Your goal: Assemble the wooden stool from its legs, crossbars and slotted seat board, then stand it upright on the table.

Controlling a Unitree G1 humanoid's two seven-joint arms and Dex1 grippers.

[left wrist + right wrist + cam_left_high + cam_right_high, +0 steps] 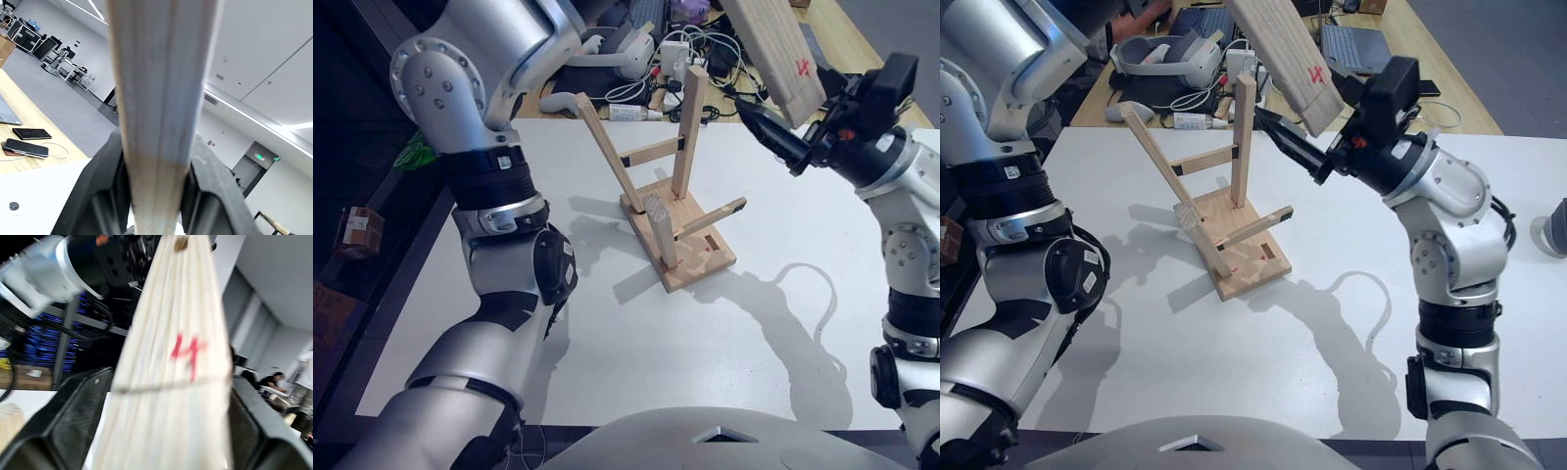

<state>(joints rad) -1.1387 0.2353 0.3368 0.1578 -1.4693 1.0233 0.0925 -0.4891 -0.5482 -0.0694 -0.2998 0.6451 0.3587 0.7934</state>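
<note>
Board, red scrawl, perhaps 4, clamped in left gripper

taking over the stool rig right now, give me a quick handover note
Left gripper: jaws shut on the board, which is held up in the air.
Right gripper: jaws flank the board's red-marked lower end and appear shut on it.
Table: the base lies flat with three legs standing up from it. Two crossbars are fitted, and one has a free end.
Done: partial frame built.
Left: a fourth leg seems missing. Fit the board into the base's empty slot, then stand the stool upright.
</note>
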